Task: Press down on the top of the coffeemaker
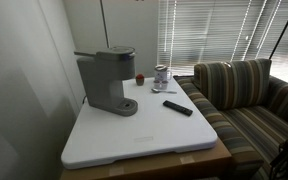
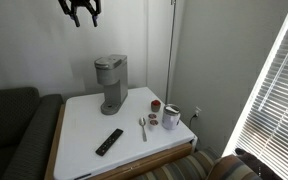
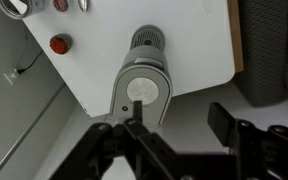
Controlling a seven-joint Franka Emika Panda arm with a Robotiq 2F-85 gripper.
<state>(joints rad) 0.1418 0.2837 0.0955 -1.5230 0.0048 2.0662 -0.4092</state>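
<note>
The grey coffeemaker [image 1: 108,78] stands on the white table top in both exterior views [image 2: 111,82], boxy with an overhanging head and round drip base. Its flat top [image 1: 114,51] has a thin handle lip sticking out to one side. In the wrist view the top [image 3: 144,88] is seen from straight above, with the round base [image 3: 148,40] beyond it. My gripper [image 2: 81,12] hangs high above the table, well above the machine and to one side of it. Its jaws [image 3: 176,115] are open and empty.
On the table lie a black remote [image 1: 177,107], a small metal jar [image 1: 161,74], a spoon [image 2: 142,127] and a red pod [image 1: 139,78]. A striped sofa [image 1: 244,95] stands beside the table. Window blinds [image 1: 214,30] hang behind it.
</note>
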